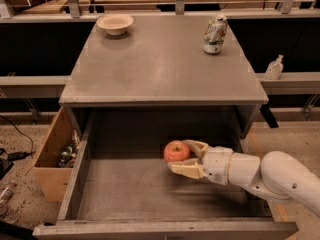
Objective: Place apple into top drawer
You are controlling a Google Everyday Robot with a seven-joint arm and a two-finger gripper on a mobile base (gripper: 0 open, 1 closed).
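The red-orange apple (176, 151) is held between the two cream fingers (184, 170) of my gripper (179, 155), which is shut on it. The white arm reaches in from the lower right. The apple hangs low inside the open top drawer (125, 191), a wide grey box pulled out from under the tabletop, right of its middle and toward the back. I cannot tell whether the apple touches the drawer's bottom.
A beige bowl (115, 23) and a green-white can (215, 34) stand on the grey tabletop (160, 69). A brown cardboard box (52, 159) with small items stands on the floor left of the drawer. A small bottle (274, 67) sits on the right ledge.
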